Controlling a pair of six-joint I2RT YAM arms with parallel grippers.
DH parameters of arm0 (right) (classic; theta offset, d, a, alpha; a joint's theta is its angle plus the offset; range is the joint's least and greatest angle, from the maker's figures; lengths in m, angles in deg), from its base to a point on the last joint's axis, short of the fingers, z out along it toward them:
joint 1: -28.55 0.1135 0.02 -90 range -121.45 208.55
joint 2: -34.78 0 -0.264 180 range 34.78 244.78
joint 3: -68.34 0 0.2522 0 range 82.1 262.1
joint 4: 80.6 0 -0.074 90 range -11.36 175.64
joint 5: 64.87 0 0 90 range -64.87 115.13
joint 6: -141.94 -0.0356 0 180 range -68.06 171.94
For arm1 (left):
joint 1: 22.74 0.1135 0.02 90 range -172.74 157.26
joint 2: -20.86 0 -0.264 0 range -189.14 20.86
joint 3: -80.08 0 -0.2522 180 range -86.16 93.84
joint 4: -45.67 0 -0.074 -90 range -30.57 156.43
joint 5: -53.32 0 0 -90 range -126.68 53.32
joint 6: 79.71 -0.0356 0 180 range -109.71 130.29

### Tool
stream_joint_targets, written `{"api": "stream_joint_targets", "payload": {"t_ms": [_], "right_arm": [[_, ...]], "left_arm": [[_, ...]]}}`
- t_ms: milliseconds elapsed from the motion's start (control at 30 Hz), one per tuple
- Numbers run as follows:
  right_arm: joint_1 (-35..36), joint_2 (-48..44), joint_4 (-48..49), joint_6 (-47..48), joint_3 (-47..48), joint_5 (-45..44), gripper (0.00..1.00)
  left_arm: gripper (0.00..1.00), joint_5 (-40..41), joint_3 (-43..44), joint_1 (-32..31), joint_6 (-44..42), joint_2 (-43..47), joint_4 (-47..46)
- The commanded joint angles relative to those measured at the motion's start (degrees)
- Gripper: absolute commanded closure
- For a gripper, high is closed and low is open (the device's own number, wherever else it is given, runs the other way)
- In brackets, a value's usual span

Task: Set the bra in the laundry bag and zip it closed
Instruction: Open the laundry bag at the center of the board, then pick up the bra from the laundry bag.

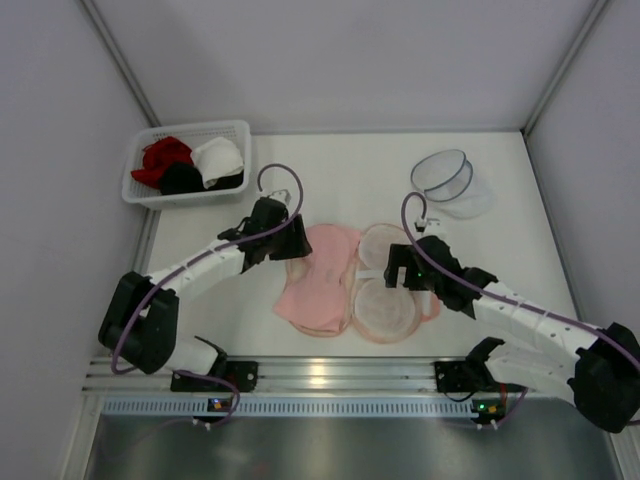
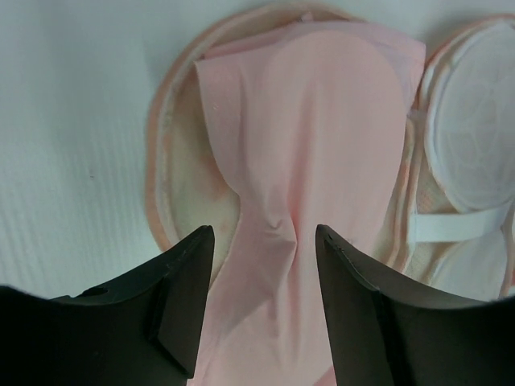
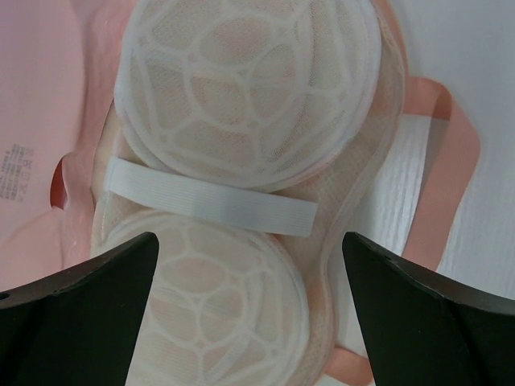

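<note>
**Pincers at the bra and the opened laundry bag**

Dark fingers (image 2: pixel 189 297) of the left pincer (image 2: pixel 264 233) stand partly spread, one on each side of a puckered fold in the bra (image 2: pixel 306 121). No clamp on the cloth is visible. I cannot tell whether the tips touch it.

The bra is pale pink and smooth, and runs from under this pincer out beyond its tips. It lies on a peach-rimmed round half of the laundry bag (image 3: pixel 241 88), whose rim curves round its far end.

The right pincer (image 3: pixel 249 245) is spread wide, grips nothing, and hangs over the bag's other half. Below its gap are two white mesh domes side by side, with a white elastic band (image 3: pixel 209 201) across their join. A peach strap loop (image 3: pixel 451 153) lies on the desk (image 1: pixel 340 170) outside one finger.

In the top view the pincers face each other across the bra and bag, and the bra's edge touches the domes. Well beyond the left pincer sits a white basket (image 1: pixel 150 192) holding red (image 1: pixel 160 155), black (image 1: pixel 180 180) and white (image 1: pixel 220 158) garments. Beyond the right pincer, apart from the bag, lies a see-through round case (image 1: pixel 445 175).
</note>
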Motion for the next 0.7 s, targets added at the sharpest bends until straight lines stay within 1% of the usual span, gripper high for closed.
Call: {"api": "stream_joint_targets", "payload": {"t_ms": [0,33,167,367,467,567,600,667], "right_arm": [[-0.79,2.18,7.19,-0.50,1.86,1.87,0.02],[-0.79,2.36,7.28,-0.41,2.04,1.78,0.01],[-0.79,1.13,7.72,-0.76,1.78,0.20,0.01],[-1.58,0.69,7.10,-0.41,2.22,-0.50,0.01],[-1.76,0.51,7.10,-0.76,1.78,-0.42,0.01],[-1.67,-0.19,7.01,-1.20,1.34,-0.68,0.01],[-1.85,-0.36,7.10,-1.37,1.08,-0.68,0.01],[-1.76,-0.89,7.10,-1.55,0.99,-0.77,0.01]], "left_arm": [[0.41,-12.65,-1.84,-0.21,-4.29,-1.18,-6.65],[0.38,-13.02,-1.84,-0.21,-5.08,-1.27,-6.83],[0.35,-16.09,-1.76,-0.29,-5.96,-2.93,-7.36],[0.35,-18.38,-2.64,-0.56,-5.53,-7.77,-9.29],[0.38,-19.34,-2.20,-1.00,-5.35,-9.61,-10.09],[0.48,-19.61,-1.32,-1.96,-5.00,-11.02,-10.35],[0.65,-19.70,-1.14,-2.23,-4.91,-11.37,-10.44],[0.79,-19.52,-0.79,-2.67,-4.74,-11.12,-10.35]]}}
